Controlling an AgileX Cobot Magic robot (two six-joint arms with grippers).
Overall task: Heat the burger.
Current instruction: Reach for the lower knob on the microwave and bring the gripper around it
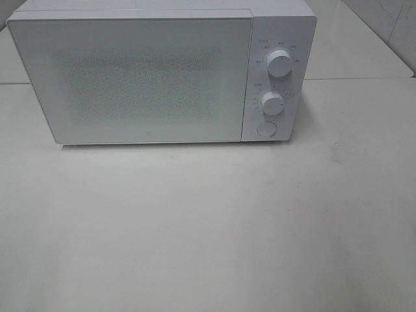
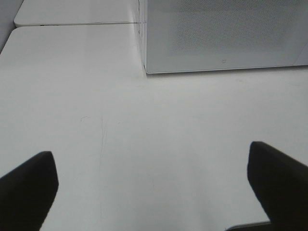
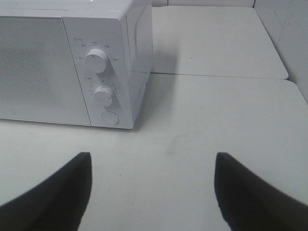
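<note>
The burger is not in view in any frame. A white microwave (image 1: 162, 75) stands at the back of the table with its door shut; it also shows as the microwave (image 2: 226, 33) and the microwave (image 3: 72, 67). My left gripper (image 2: 154, 187) is open over bare table, in front of the microwave's left corner, nothing between its fingers (image 2: 26, 187). My right gripper (image 3: 154, 192) is open too, empty, in front of the control panel's side, its dark fingers (image 3: 250, 192) wide apart. Neither gripper appears in the exterior high view.
The microwave's panel carries an upper knob (image 1: 279, 62), a lower knob (image 1: 272, 103) and a round button (image 1: 266, 129). The white table (image 1: 208, 227) stretches in front. A seam (image 3: 216, 74) to a second tabletop runs behind, with a wall (image 3: 288, 33) at right.
</note>
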